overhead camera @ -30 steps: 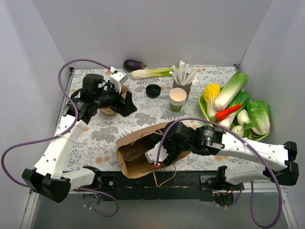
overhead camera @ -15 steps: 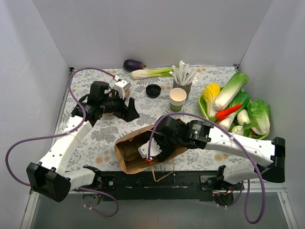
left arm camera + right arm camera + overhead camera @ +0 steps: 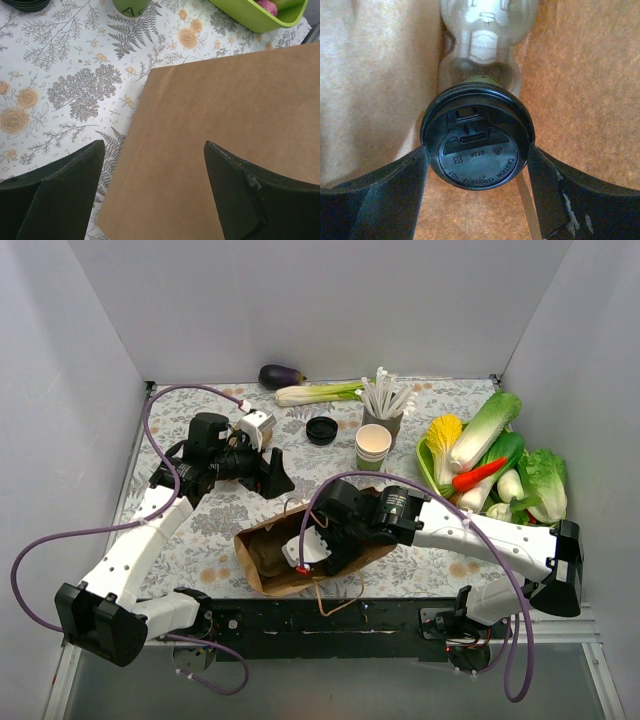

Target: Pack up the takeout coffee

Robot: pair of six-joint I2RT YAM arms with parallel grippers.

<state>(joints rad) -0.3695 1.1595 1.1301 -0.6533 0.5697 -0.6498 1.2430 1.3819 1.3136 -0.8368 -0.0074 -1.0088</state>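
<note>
The takeout coffee (image 3: pixel 477 150) shows only its round black lid, seen end-on in the right wrist view. My right gripper (image 3: pixel 477 156) is shut on it, one finger on each side of the lid, inside the brown paper bag (image 3: pixel 580 90). From above, the right gripper (image 3: pixel 305 548) reaches into the bag (image 3: pixel 262 562), which stands upright near the front edge; the cup is hidden there. My left gripper (image 3: pixel 275 475) is open and empty, just behind the bag. In the left wrist view it (image 3: pixel 155 150) hovers beside the bag's flat side (image 3: pixel 225 140).
A clear plastic bottle (image 3: pixel 482 30) lies deeper in the bag behind the cup. A stack of lidless cups (image 3: pixel 373 448), a loose black lid (image 3: pixel 321 430), a straw holder (image 3: pixel 383 400), a leek (image 3: pixel 320 393), an eggplant (image 3: pixel 281 376) and a green vegetable tray (image 3: pixel 432 472) stand behind.
My right arm has pushed leftward, deeper into the bag, and the bag has slid a little left. My left gripper has moved right and nearer, toward the bag.
</note>
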